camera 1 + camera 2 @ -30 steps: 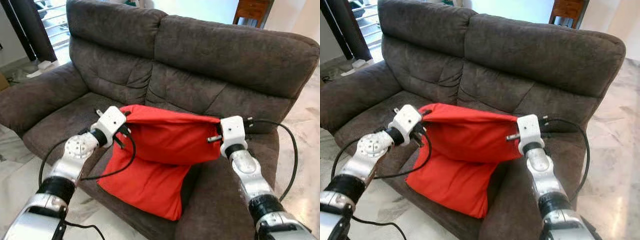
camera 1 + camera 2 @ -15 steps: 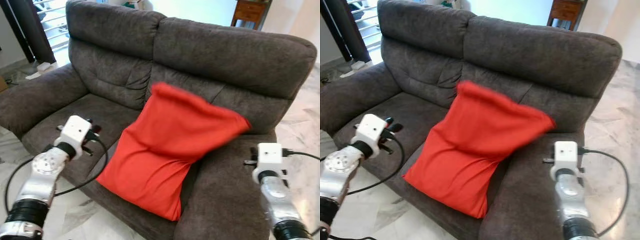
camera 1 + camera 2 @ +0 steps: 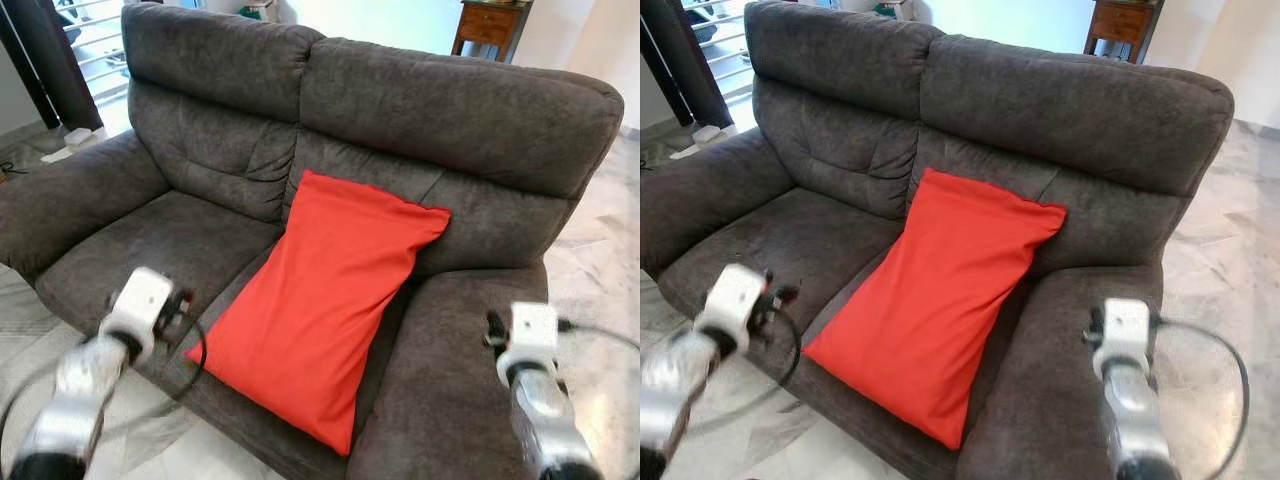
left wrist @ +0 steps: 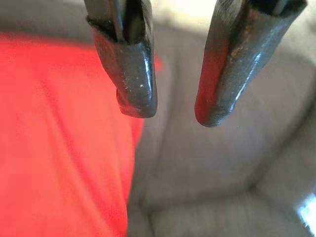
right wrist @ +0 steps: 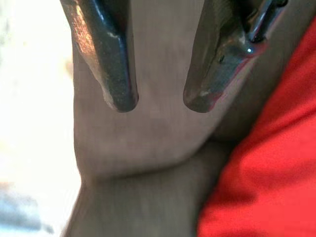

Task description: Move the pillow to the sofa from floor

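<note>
— Item: pillow [image 3: 325,305]. Location?
— Lay on sofa [image 3: 470,110], leaning on backrest; placement judged done.
— Grippers?
— Left gripper [image 4: 170,113] and right gripper [image 5: 158,103] stood apart-fingered, holding nothing; only withdrawal remained

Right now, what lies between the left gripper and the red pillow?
Only bare dark sofa seat lies between the left gripper and the red pillow, as the left eye view shows.
</note>
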`<state>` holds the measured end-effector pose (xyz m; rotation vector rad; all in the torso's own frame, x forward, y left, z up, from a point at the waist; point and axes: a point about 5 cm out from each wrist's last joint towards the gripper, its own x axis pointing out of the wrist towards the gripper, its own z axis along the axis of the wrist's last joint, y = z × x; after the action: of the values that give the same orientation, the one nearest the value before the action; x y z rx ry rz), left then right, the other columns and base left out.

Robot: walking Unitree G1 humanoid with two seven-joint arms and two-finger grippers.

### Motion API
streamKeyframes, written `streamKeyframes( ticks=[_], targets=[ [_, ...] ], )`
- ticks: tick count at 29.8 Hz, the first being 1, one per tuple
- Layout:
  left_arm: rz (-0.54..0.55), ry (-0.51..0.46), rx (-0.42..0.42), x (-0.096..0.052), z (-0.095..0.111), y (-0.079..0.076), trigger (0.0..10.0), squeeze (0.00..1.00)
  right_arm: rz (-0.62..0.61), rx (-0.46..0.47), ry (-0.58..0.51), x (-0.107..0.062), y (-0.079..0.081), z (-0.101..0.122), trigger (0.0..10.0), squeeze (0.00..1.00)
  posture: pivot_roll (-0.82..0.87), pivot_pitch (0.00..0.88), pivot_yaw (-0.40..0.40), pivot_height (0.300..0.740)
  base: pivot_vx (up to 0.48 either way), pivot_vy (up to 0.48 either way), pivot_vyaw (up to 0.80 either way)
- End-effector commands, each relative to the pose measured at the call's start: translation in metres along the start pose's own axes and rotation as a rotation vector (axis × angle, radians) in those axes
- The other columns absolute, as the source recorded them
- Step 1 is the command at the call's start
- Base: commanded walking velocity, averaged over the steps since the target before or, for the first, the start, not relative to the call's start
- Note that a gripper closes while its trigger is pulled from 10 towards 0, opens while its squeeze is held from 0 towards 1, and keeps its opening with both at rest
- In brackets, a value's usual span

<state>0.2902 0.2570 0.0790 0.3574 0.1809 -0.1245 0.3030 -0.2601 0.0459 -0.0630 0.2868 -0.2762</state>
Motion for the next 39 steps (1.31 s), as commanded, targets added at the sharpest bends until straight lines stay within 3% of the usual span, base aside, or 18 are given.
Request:
streamKeyframes(
  ticks=[1, 2, 3, 4, 6, 14, 15, 22, 29, 31, 39],
  targets=[
    [0.053, 0.049, -0.081, -0.005, -0.015, -0.001, 10.0, 0.0, -0.022, 0.053, 0.032, -0.005, -0.006, -0.014, 10.0, 0.0, 0.08, 0.098, 0.003, 0.74, 0.0, 0.0, 0.0],
    [0.084, 0.105, -0.144, -0.013, -0.034, -0.009, 10.0, 0.0, -0.048, 0.093, 0.091, -0.013, -0.012, -0.033, 10.0, 0.0, 0.08, 0.094, 0.008, 0.74, 0.0, 0.0, 0.0],
    [0.084, 0.105, -0.144, -0.013, -0.034, -0.009, 10.0, 0.0, -0.048, 0.093, 0.091, -0.013, -0.012, -0.033, 10.0, 0.0, 0.08, 0.094, 0.008, 0.74, 0.0, 0.0, 0.0],
    [0.107, 0.167, -0.196, -0.022, -0.052, -0.019, 10.0, 0.0, -0.075, 0.104, 0.158, -0.024, -0.02, -0.055, 10.0, 0.0, 0.08, 0.084, 0.013, 0.74, 0.0, 0.0, 0.0],
    [0.067, 0.314, -0.23, -0.039, -0.088, -0.045, 10.0, 0.0, -0.109, 0.019, 0.345, -0.056, -0.035, -0.105, 10.0, 0.0, 0.07, 0.05, 0.023, 0.74, 0.0, 0.0, 0.0],
    [-0.072, 0.45, -0.14, -0.052, -0.114, -0.071, 10.0, 0.0, -0.158, -0.064, 0.504, -0.085, -0.05, -0.138, 10.0, 0.0, 0.05, 0.0, 0.047, 0.74, 0.0, 0.0, 0.0],
    [-0.113, 0.522, -0.112, -0.059, -0.125, -0.08, 10.0, 0.0, -0.158, -0.067, 0.559, -0.094, -0.05, -0.148, 10.0, 0.0, 0.03, 0.0, 0.05, 0.74, 0.0, 0.0, 0.0],
    [-0.092, 0.672, -0.11, -0.073, -0.144, -0.083, 10.0, 0.0, -0.175, 0.004, 0.649, -0.112, -0.046, -0.167, 10.0, 0.0, 0.01, 0.0, 0.064, 0.74, 0.0, 0.0, 0.0],
    [-0.093, 0.707, -0.113, -0.079, -0.15, -0.087, 10.0, 0.0, -0.115, 0.03, 0.669, -0.116, -0.027, -0.173, 10.0, 0.0, 0.01, 0.0, 0.065, 0.74, 0.0, 0.0, 0.0],
    [-0.079, 0.714, -0.126, -0.08, -0.152, -0.087, 10.0, 0.0, -0.08, -0.009, 0.685, -0.117, -0.022, -0.174, 10.0, 0.0, 0.02, 0.0, 0.059, 0.74, 0.0, 0.0, 0.0],
    [-0.094, 0.713, -0.136, -0.082, -0.153, -0.093, 10.0, 0.0, -0.06, 0.006, 0.695, -0.116, -0.018, -0.175, 10.0, 0.0, 0.01, 0.0, 0.05, 0.74, 0.0, 0.0, 0.0]
  ],
)
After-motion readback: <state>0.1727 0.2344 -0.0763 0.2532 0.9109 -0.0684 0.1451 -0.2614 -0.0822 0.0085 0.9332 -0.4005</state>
